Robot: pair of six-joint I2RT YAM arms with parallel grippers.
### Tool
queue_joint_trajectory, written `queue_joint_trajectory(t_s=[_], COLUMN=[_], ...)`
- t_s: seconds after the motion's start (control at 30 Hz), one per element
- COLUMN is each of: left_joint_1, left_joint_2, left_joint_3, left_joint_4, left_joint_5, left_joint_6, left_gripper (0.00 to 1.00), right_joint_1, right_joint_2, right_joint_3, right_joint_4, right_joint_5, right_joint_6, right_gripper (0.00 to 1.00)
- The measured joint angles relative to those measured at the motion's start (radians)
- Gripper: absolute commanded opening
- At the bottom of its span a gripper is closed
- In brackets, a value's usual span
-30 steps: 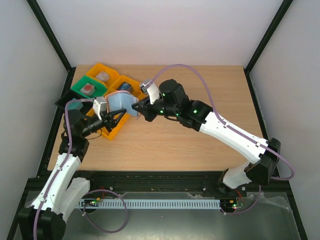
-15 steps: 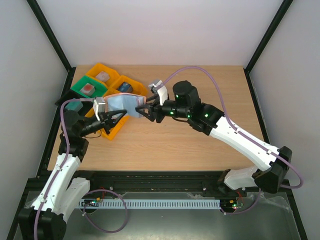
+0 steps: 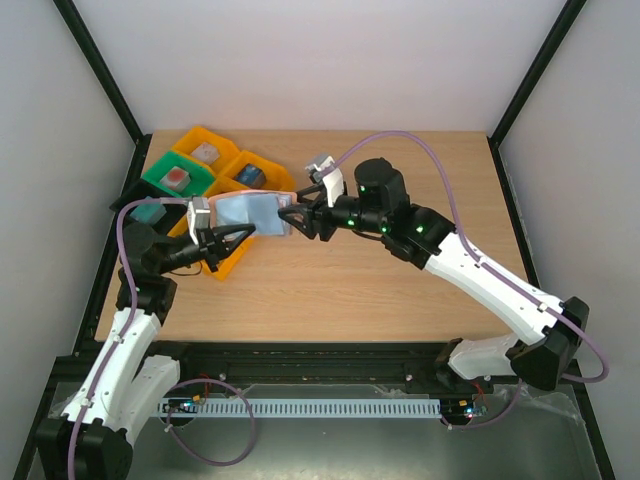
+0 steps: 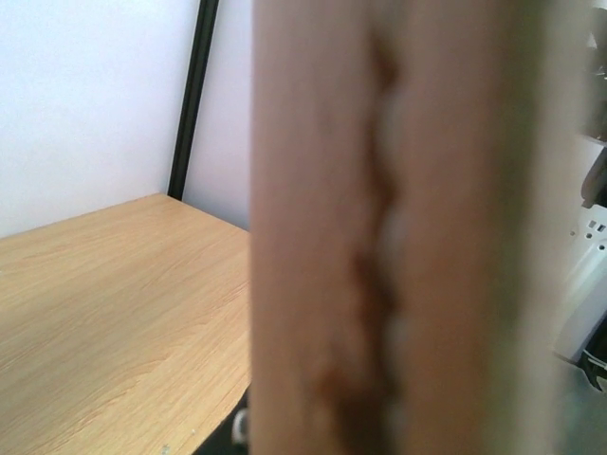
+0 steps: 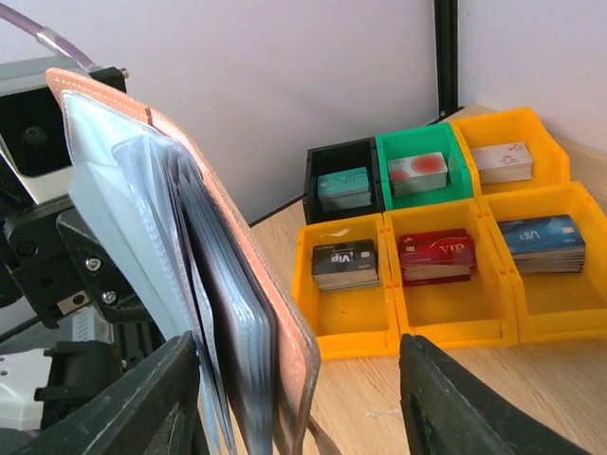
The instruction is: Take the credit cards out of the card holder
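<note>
The card holder [image 3: 250,212], tan leather outside and pale blue-grey plastic sleeves inside, hangs above the table near the trays. My left gripper [image 3: 243,233] is shut on its lower left edge. In the left wrist view the tan leather of the holder [image 4: 379,237] fills the middle of the frame in a blur and hides the fingers. My right gripper [image 3: 291,219] is open at the holder's right end. In the right wrist view the holder [image 5: 285,313] stands between the parted fingers [image 5: 142,408], nearer the left one. The sleeves show edge-on.
Yellow trays [image 5: 356,327], a green tray [image 5: 394,142] and a black tray [image 5: 313,161] hold stacks of cards behind the holder. In the top view these trays [image 3: 215,265] sit at the table's left rear. Black frame posts stand at the table's corners.
My left gripper has shut on the card holder. My right gripper has opened, let go of it and drawn back a little to the right. The holder has tilted flatter.
</note>
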Motion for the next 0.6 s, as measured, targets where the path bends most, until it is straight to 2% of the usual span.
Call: queue_joint_trajectory(t_s=[0.33,0.6], left_joint_1=[0.000,-0.012], left_joint_2=[0.000,0.000], left_joint_3=[0.000,0.000], left_joint_4=[0.009,0.024], left_joint_5=[0.026,0.027], left_joint_6=[0.003,0.007], left_gripper=[0.02,0.02], right_joint_1=[-0.007,-0.007], right_joint_2=[-0.028,-0.021], right_joint_3=[0.000,0.001], right_joint_4=[-0.042,-0.036], right_joint_5=[0.001,-0.029], right_joint_6=[-0.080,-0.065], right_gripper=[0.63,0.65])
